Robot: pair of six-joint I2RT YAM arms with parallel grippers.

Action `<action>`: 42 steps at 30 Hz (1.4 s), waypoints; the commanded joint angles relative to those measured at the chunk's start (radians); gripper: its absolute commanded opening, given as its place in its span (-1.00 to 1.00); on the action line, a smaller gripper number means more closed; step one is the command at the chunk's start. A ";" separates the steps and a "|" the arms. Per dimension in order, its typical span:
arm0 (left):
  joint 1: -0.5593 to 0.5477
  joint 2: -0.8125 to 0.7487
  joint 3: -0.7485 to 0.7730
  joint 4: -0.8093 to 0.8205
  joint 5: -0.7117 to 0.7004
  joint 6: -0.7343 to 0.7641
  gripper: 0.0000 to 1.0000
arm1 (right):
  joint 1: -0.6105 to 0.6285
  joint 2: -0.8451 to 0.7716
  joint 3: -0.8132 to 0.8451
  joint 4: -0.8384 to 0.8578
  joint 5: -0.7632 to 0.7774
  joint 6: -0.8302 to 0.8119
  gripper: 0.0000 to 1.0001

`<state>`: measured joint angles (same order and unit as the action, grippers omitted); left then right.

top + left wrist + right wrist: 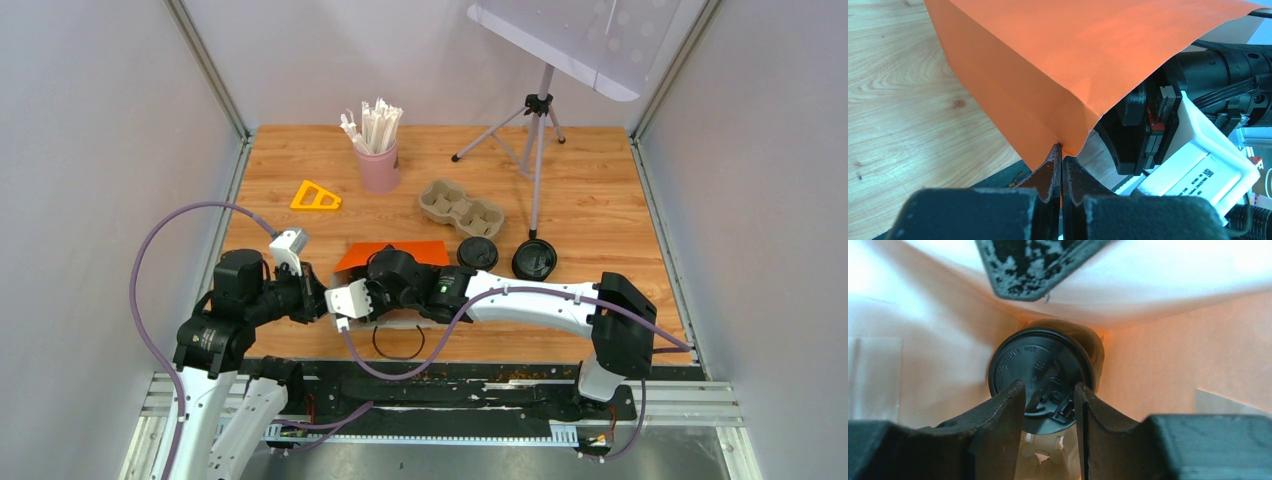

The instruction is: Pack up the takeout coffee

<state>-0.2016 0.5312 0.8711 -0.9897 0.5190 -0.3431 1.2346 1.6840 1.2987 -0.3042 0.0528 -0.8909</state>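
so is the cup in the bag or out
In. The right wrist view shows the cup, black lid on, walled round by the bag, its paper lit orange, just past the right gripper.

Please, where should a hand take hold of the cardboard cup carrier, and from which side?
Probably from above: the cardboard cup carrier lies flat on the table, wells facing up. Pinch its thin outer rim, one finger inside a well and the other outside.

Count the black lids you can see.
3. One lid is inside the bag, facing the right wrist camera. On the table, right of the bag: a second lid and a third lid, side by side. The bag may hide more.
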 commanded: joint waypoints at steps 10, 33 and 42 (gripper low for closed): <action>-0.001 0.001 -0.003 0.034 0.014 0.000 -1.00 | 0.001 -0.066 -0.004 0.059 -0.002 0.046 -0.12; -0.001 0.005 -0.006 0.037 0.030 -0.004 -1.00 | -0.021 0.003 -0.055 0.203 -0.001 0.053 -0.75; -0.001 0.009 -0.007 0.042 0.037 -0.003 -1.00 | -0.025 0.032 -0.087 0.256 0.056 0.062 -0.77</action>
<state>-0.2016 0.5362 0.8703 -0.9817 0.5320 -0.3431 1.2140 1.6985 1.2324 -0.1188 0.0753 -0.8501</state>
